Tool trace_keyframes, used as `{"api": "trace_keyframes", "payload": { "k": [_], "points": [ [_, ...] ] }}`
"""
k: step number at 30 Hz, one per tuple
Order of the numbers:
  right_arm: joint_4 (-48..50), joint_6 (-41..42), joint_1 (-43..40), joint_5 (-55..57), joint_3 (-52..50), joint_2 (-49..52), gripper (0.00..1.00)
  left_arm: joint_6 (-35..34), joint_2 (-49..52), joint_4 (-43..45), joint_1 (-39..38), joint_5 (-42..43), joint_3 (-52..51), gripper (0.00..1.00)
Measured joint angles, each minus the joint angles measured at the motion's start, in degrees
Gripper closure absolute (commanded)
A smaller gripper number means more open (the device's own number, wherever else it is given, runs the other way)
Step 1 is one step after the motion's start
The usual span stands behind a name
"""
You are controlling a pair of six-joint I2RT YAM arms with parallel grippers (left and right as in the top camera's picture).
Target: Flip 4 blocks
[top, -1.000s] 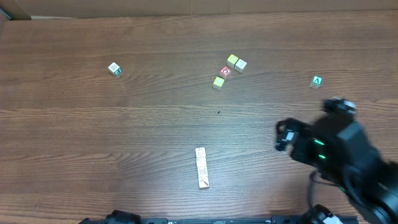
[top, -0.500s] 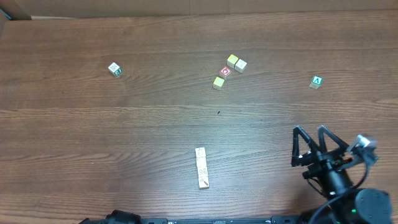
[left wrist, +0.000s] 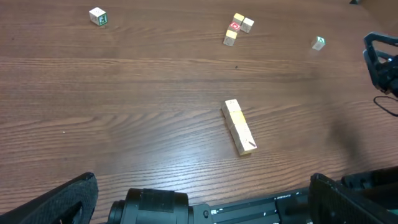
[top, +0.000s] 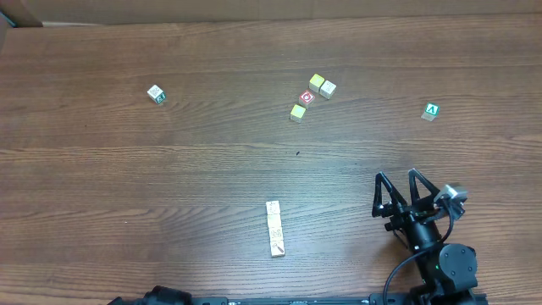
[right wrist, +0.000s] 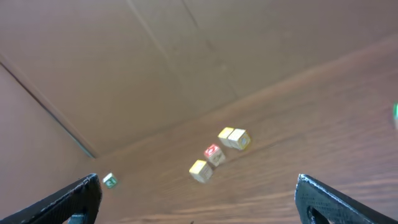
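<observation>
The blocks [top: 273, 228] lie end to end in a short pale row near the table's front middle; the left wrist view has the same row of blocks [left wrist: 239, 126] ahead of my fingers. My left gripper [left wrist: 202, 182] is open and raised at the front edge, well short of the row. To the right of the row my right gripper [top: 396, 184] is open, empty and pointing toward the far side. In the right wrist view the gripper [right wrist: 198, 188] frames the far cubes, and the row is out of sight.
A loose cluster sits far centre: red cube [top: 306, 97], two yellow cubes [top: 297, 112] [top: 317, 82] and a cream cube [top: 328, 88]. A green "A" cube [top: 431, 111] lies far right. A white-green cube [top: 155, 93] lies far left. Cardboard wall [right wrist: 155, 68] behind.
My right arm has come down and swung level. Its jaws stayed open. The blocks have not moved.
</observation>
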Motion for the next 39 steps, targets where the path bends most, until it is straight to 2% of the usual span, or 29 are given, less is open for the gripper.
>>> {"api": "trace_keyframes", "payload": {
  "k": [5,23,39],
  "points": [
    [-2.5,-4.6,0.0,0.8,0.0,-0.1,0.0,0.0,0.0,0.0,0.0,0.0,0.0,0.0],
    [-2.5,-23.0,-0.1,0.8,0.0,-0.1,0.0,0.0,0.0,0.0,0.0,0.0,0.0,0.0],
    [-2.5,-26.3,-0.1,0.8,0.0,-0.1,0.0,0.0,0.0,0.0,0.0,0.0,0.0,0.0]
  ]
}}
